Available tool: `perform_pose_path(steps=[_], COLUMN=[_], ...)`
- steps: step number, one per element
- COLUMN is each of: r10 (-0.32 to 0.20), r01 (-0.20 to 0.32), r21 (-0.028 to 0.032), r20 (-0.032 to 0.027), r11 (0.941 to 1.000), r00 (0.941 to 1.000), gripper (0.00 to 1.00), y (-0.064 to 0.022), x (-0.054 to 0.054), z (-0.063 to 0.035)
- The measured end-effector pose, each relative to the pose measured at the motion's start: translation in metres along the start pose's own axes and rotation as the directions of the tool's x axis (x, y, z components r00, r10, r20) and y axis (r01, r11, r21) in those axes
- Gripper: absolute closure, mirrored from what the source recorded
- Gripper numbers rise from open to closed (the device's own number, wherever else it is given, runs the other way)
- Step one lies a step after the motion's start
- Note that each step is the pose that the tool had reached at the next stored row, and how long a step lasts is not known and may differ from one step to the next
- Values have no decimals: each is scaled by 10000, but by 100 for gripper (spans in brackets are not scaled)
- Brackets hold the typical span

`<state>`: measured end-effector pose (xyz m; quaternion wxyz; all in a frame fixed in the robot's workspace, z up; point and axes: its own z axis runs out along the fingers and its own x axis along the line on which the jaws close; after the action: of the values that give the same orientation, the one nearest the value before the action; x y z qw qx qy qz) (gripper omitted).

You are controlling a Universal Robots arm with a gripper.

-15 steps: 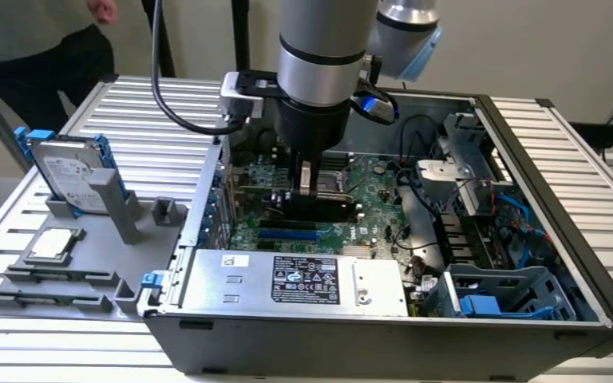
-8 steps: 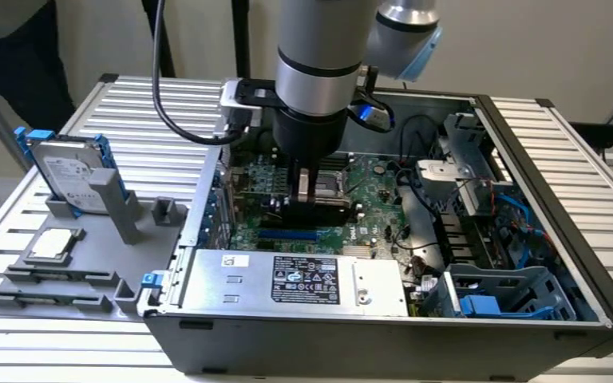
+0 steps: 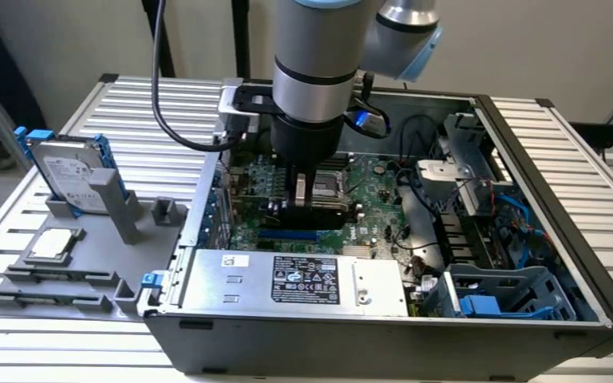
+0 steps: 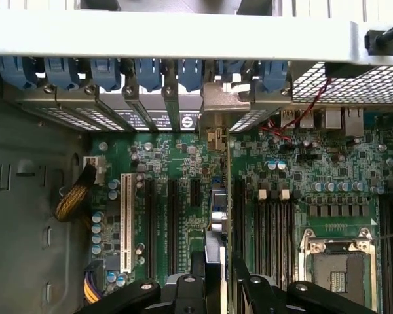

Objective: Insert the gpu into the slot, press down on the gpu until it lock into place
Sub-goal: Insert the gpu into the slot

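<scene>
Over the open computer case my gripper [image 3: 306, 199] reaches straight down and is shut on the gpu [image 3: 315, 215], a flat black card held upright. In the wrist view the gpu [image 4: 217, 196] appears edge-on, running from between my gripper [image 4: 216, 278] fingers to its silver bracket [image 4: 221, 108] at the case's rear openings. The slot [image 3: 281, 237], a bright-blue strip, lies on the green motherboard [image 3: 376, 203] directly under the card's lower edge. I cannot tell whether that edge is seated in it. From the wrist, the card hides the slot.
A grey labelled power-supply box [image 3: 296, 279] fills the case's near side. Black memory slots [image 4: 268, 226] and the silver processor socket [image 4: 337, 261] flank the card, with a white slot [image 4: 126, 222] on its other side. Cables [image 3: 424, 231] and a blue drive cage [image 3: 498, 295] sit at the exterior view's right; a hard drive [image 3: 70, 171] stands outside.
</scene>
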<state>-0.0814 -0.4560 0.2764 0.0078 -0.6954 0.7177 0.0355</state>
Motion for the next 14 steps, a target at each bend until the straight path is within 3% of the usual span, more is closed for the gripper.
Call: perform_pose_path(steps=[14], r10=[2], r01=[-2], r21=[-11], r20=[-15], r11=[10000], r00=[10000], gripper=[74], y=[15], x=[3], z=[53])
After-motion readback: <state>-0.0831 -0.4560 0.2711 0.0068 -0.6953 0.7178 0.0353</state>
